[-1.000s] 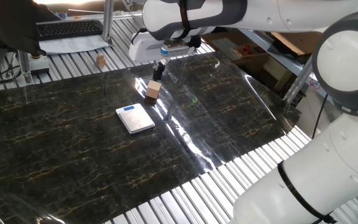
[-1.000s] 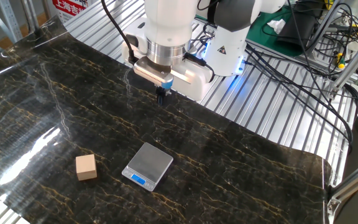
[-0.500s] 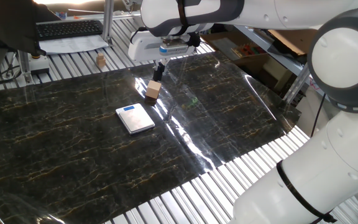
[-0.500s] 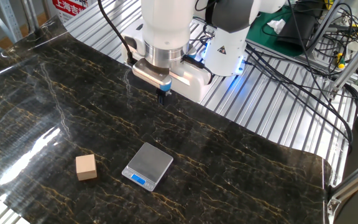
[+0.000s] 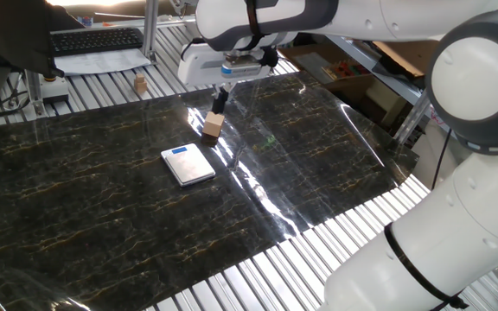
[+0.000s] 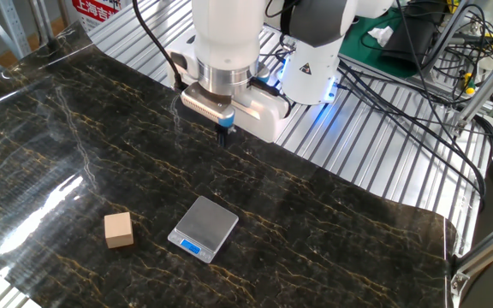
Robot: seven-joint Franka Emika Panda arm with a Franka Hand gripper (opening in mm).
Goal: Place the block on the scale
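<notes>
The block [image 5: 212, 127] is a light-tan wooden cube resting on the dark marble mat, also seen as the block [image 6: 118, 229] near the mat's front-left edge. The scale [image 5: 188, 164] lies flat beside it with its blue display strip; the scale [image 6: 204, 227] has nothing on its silver plate. My gripper [image 5: 219, 101] hangs above the mat, with nothing in it and its dark fingers together. In the other fixed view the gripper [image 6: 222, 133] is well behind the scale and far from the block.
A tinier tan wooden piece [image 5: 139, 84] stands on the slatted table beyond the mat. A keyboard [image 5: 93, 40] lies at the back left. The robot base [image 6: 311, 51] and a cable bundle [image 6: 418, 68] sit behind the mat.
The arm has drifted slightly, and the gripper is at the same height. The block and scale have not moved.
</notes>
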